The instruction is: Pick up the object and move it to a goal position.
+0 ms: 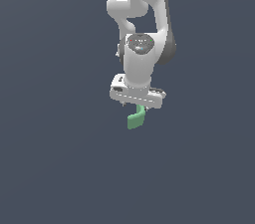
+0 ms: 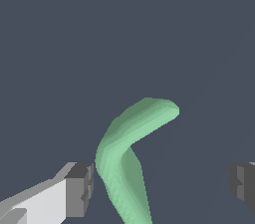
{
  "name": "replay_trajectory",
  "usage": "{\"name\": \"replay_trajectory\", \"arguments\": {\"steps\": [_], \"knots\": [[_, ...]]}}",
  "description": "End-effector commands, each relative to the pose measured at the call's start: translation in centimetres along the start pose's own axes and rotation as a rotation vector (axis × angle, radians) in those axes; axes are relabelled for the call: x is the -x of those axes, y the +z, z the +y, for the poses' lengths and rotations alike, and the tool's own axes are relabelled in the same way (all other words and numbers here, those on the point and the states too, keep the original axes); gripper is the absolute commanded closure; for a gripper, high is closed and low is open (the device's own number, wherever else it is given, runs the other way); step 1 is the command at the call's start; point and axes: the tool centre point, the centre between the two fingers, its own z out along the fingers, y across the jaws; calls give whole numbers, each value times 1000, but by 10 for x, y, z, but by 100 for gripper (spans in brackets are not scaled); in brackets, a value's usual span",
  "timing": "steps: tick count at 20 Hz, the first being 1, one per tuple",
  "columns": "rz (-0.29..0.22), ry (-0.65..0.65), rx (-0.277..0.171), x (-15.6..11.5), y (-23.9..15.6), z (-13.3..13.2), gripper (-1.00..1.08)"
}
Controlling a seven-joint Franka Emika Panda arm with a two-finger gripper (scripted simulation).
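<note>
The object is a small matte green bent piece just under the white hand of my arm in the exterior view. The wrist view shows it as a curved green strip with rounded edges, rising between my fingers. My gripper is open, its jaws far apart. One grey pad sits right beside the object; I cannot tell if it touches. The other pad stands well away from it. In the exterior view my gripper straddles the top of the object, and the fingertips barely show.
A plain dark blue-grey surface fills the surroundings in both views. The white arm comes down from the top of the exterior view.
</note>
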Motion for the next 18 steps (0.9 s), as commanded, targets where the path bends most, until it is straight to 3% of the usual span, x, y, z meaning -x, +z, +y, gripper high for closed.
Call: {"name": "replay_trajectory", "arguments": {"steps": [1, 10, 18], "knots": [[2, 58, -1, 2, 2, -4, -92], [6, 196, -3, 9, 7, -14, -92], [7, 235, -4, 10, 8, -17, -92]]}}
